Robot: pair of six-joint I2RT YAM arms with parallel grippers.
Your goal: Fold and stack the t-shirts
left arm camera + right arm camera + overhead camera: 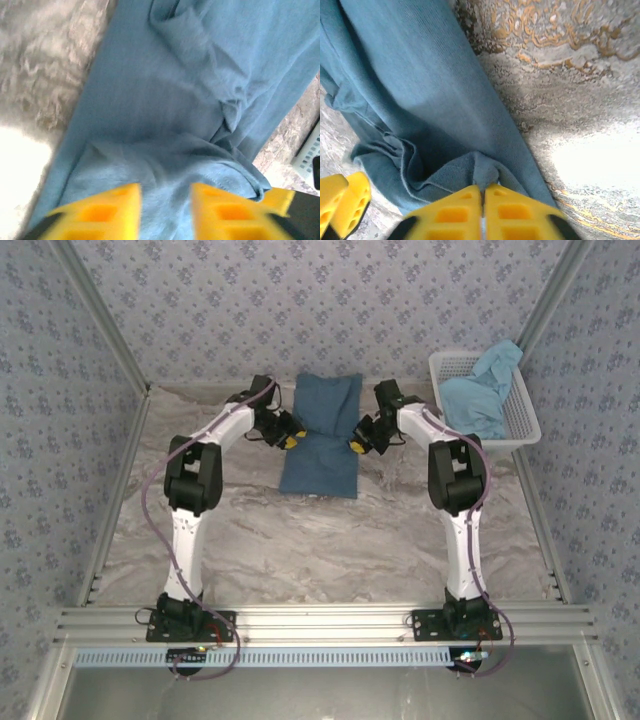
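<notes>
Two t-shirts (pixel 320 440) (pixel 482 390), seemingly; one basket (pixel 520 428); two hands (pixel 291 438) (pixel 356 443).

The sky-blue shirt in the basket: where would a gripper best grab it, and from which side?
Probably the bunched fold of the sky-blue shirt rising over the basket rim, taken from above: the walls block the sides.

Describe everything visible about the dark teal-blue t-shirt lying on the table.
The dark teal-blue t-shirt looks like soft, matte knit cloth. It lies on the marbled table, folded into a long narrow strip running away from the arms, with creases and a stitched hem showing. The left gripper stands open over its left side. The right gripper pinches a raised fold at its right edge.
</notes>
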